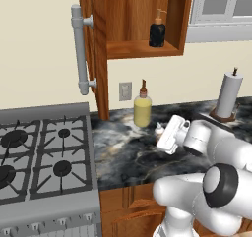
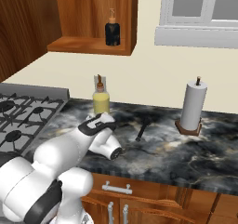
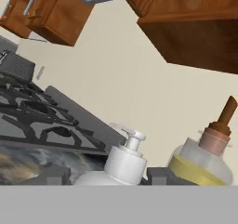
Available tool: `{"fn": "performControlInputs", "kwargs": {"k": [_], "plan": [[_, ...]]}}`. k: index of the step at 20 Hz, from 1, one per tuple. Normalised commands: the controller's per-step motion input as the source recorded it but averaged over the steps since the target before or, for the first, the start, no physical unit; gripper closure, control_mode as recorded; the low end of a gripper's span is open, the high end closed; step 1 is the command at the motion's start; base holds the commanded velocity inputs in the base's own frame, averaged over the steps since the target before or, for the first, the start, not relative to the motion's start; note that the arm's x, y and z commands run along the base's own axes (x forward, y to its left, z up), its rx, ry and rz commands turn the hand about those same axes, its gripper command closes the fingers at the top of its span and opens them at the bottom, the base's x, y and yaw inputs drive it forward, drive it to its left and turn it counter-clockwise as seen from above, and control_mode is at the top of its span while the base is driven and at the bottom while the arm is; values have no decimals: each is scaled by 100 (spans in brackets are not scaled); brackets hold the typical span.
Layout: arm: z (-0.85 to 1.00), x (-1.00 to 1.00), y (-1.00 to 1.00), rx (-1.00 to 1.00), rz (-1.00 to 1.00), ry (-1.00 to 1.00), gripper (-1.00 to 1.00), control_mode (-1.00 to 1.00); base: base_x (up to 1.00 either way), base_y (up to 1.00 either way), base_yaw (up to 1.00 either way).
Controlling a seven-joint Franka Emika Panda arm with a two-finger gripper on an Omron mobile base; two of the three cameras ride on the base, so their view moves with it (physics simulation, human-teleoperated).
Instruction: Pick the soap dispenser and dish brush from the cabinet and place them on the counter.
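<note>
the tool (image 3: 107, 174) is close to the white soap dispenser (image 3: 124, 165), not yet holding it, low over the desk (image 1: 123, 157). it looks light, stiff, smooth plastic, likely slippery and top-heavy, so hold the body, never the pump head. a yellow bottle (image 3: 200, 165) stands just beside it. the cabinet (image 1: 133, 14) hangs open above.
</note>
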Motion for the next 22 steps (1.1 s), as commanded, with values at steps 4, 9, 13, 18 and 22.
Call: {"fn": "performControlInputs", "kwargs": {"k": [4,9,13,18,22], "plan": [[-22,-12,0,0,3,-1,100,-100,0,0,0],[-24,-16,-1,0,3,-1,100,-100,0,0,0],[-21,-11,-9,6,2,0,100,-100,0,0,0],[-23,-2,-9,9,2,0,100,-100,0,0,0],[-25,-1,-7,9,3,0,100,-100,0,0,0]]}}
